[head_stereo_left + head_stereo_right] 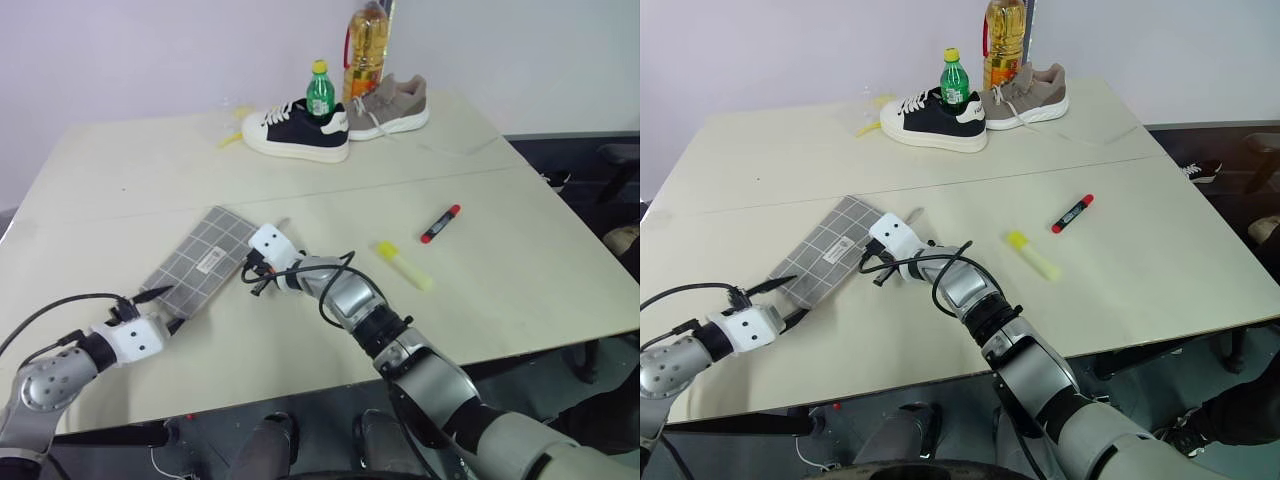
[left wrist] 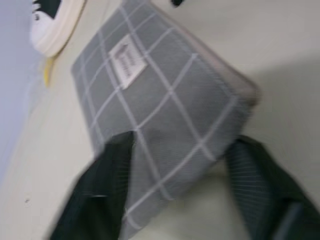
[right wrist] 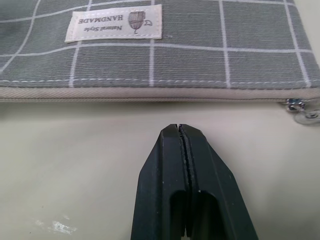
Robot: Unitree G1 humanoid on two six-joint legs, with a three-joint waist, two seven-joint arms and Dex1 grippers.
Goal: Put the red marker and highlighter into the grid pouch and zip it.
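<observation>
two grippers work grid pouch (image 1: 198,259), near-left on surface (image 1: 520,270). left gripper (image 2: 175,175) straddles pouch's near corner, fingers spread either side, not yet pinching. right gripper (image 3: 180,131) pressed together, empty, tip just beside zipper edge, short of zipper pull (image 3: 300,111). step in hand, by judgement: opening pouch. next: pin corner, take pull, draw along. highlighter (image 1: 404,265) and red marker (image 1: 440,223) lie farther right, untouched.

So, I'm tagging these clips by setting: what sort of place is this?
Probably a lab or test room, not a home: a plain table against a bare wall, with unrelated props on it, two sneakers, drink bottles and a grid pouch.
</observation>
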